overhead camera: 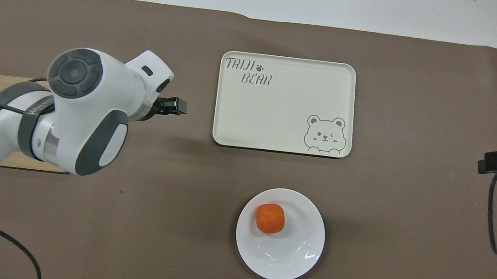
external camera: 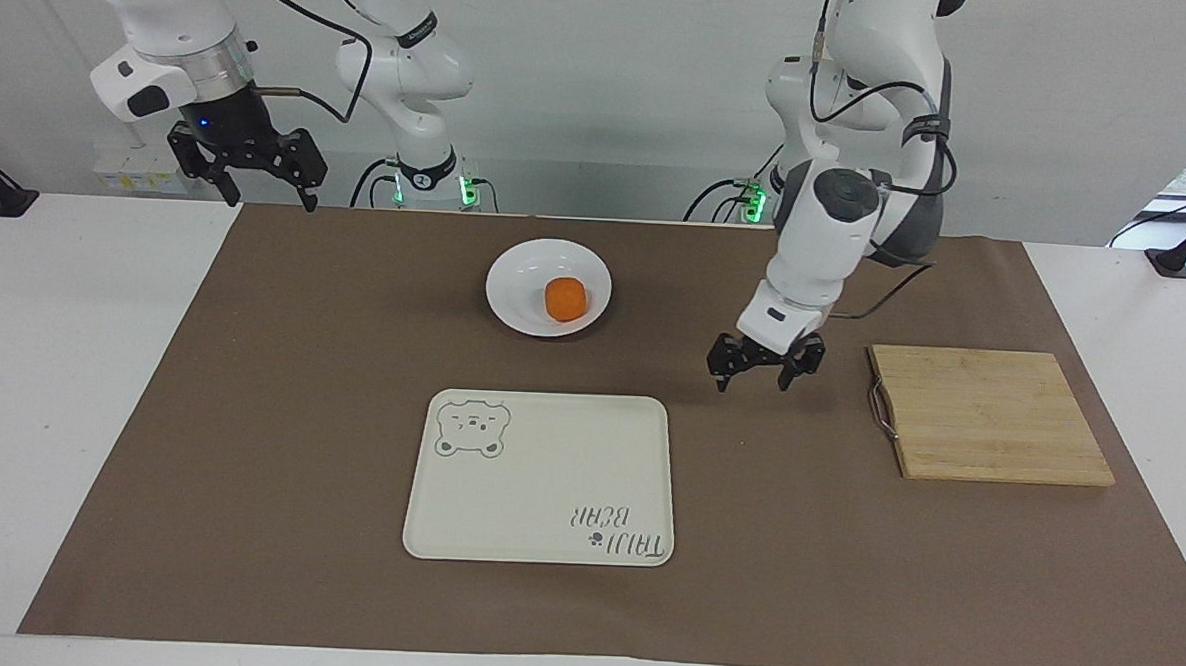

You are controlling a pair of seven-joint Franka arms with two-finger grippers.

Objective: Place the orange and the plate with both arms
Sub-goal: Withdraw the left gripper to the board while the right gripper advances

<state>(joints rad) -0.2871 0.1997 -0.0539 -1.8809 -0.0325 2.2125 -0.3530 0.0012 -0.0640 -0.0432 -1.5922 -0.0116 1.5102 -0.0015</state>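
Orange fruit: the orange (external camera: 564,299) sits in the plate (external camera: 514,310), a bit off-centre twd the tray, nothing touching it
White dish: plate is on the brown mat (external camera: 299,410), nearer the robots than the tray, w/ a strip of bare mat between them
Tray: cream tray (external camera: 548,441) w/ bear drawing + lettering, mid-mat, nothing on it
Left gripper: left gripper (external camera: 765,366) hangs over bare mat between the tray and the cutting board, fingers apart, holding nothing, well clear of the plate
Left arm: comes down from its base, elbow up high; in the overhead view it covers part of the board
Right gripper: right gripper (external camera: 260,173) is up in the air over the table edge at the right arm's end, well apart from the tray, fingers apart, empty; that arm just waits
Board: wooden cutting board (external camera: 990,415) w/ metal handle lies flat twd the left arm's end, well apart from the tray
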